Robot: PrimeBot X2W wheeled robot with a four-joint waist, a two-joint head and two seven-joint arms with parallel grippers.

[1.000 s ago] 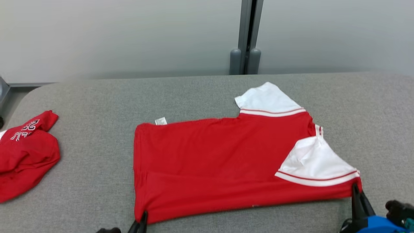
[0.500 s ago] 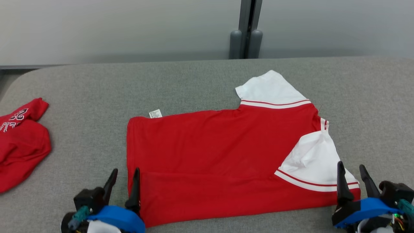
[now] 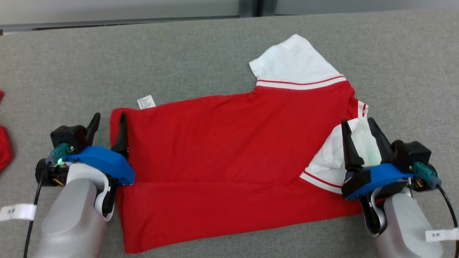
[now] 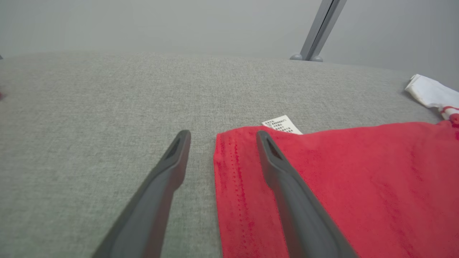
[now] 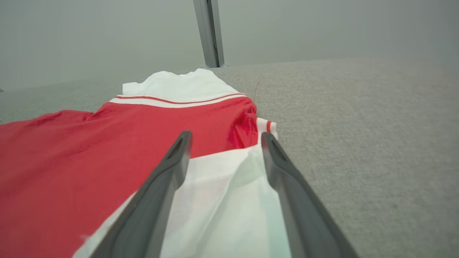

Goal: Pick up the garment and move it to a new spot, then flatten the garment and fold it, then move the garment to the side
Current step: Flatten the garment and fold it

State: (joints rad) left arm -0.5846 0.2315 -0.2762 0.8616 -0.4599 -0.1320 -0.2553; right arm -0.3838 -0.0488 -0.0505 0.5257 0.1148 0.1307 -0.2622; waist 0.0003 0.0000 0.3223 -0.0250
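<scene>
Two claws: left claw [image 3: 109,115] and right claw [image 3: 357,121] both stand spread wide, with nothing gripped between the fingers.
Garment: red shirt [image 3: 222,143] with white sleeves, lying flat in the middle of the table [image 3: 215,43], hem to the left and collar end to the right; a crease runs left to right across its near part.
Left claw position: at the shirt's hem; its right finger lies over the red hem edge, its left finger over bare table just beside it. Whether the tips touch I cannot tell.
Right claw position: at the shirt's right end, both fingers over the near sleeve.
Far sleeve [image 3: 294,62]: spread flat toward the far side, white with a red-striped band where it meets the body.
Near sleeve [image 3: 328,161]: folded in across the red body, somewhat rumpled.
Care label [image 3: 146,102]: white, sticking out at the shirt's far left corner.
Table surface: grey woven fabric.
Second red garment [image 3: 4,150]: at the left edge, well apart from the shirt.
Grey post [image 4: 321,28]: upright beyond the table's far edge.
</scene>
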